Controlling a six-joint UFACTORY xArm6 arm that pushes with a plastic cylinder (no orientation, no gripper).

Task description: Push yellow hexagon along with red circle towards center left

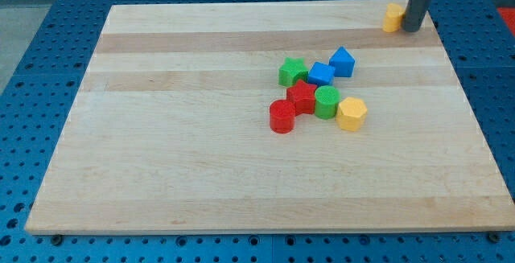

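The yellow hexagon lies right of the board's centre, at the right end of a cluster of blocks. The red circle lies at the cluster's left end, about 85 pixels left of the hexagon. Between them sit a red block and a green round block. My tip is at the board's top right corner, far above and right of the cluster, touching or nearly touching a small yellow block on its left.
A green star-like block and two blue blocks form the cluster's upper part. The wooden board lies on a blue perforated table.
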